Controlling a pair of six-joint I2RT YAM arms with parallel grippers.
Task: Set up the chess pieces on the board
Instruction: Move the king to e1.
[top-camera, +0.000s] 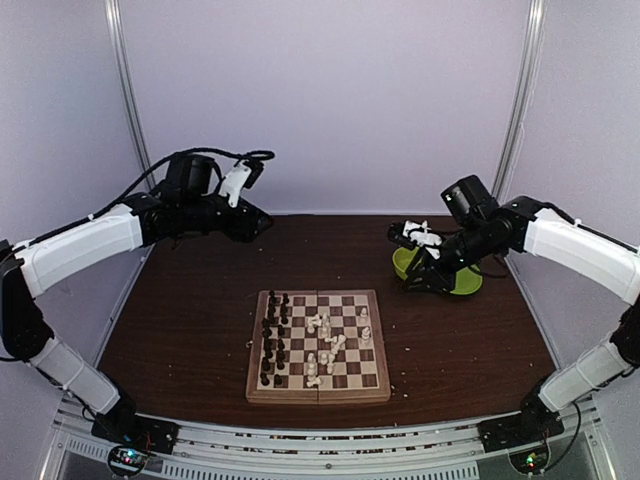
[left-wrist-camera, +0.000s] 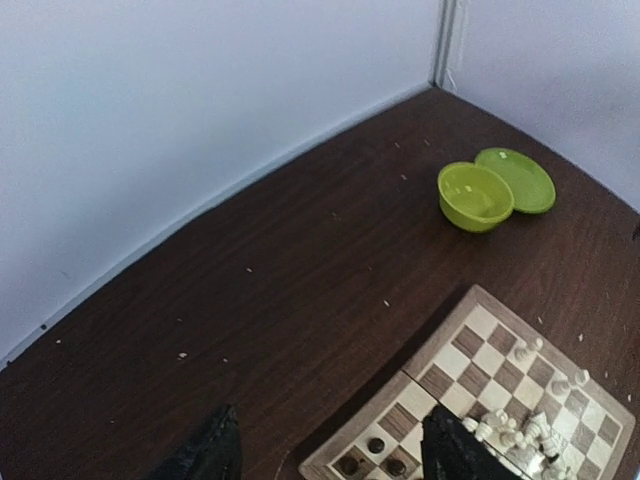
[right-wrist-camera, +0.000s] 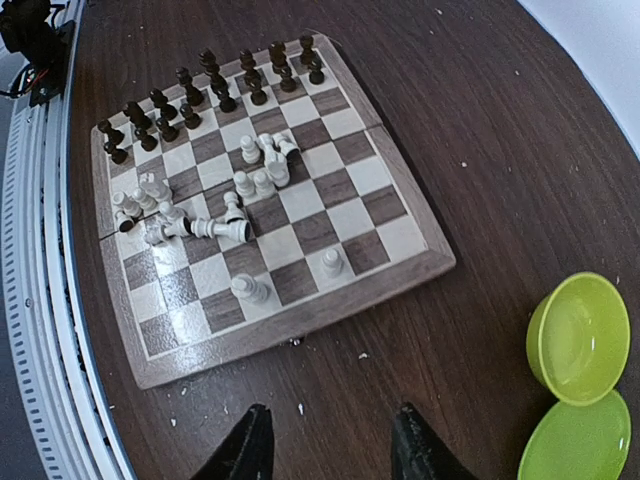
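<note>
The board (top-camera: 319, 345) sits on the worktop (top-camera: 190, 310), near the middle. The left hand (left-wrist-camera: 330, 455) and right hand (right-wrist-camera: 330, 445) hang at the far side, both open and empty. White chess pieces (right-wrist-camera: 225, 228) lie in a tangle, so a clumsy grab could knock others over or off the board.

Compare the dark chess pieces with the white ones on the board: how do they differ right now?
The dark chess pieces stand upright, while several white chess pieces lie tipped over. The dark ones form two tidy rows along one edge of the board. The white ones are scattered loosely across the middle. Both sets sit on the board.
</note>
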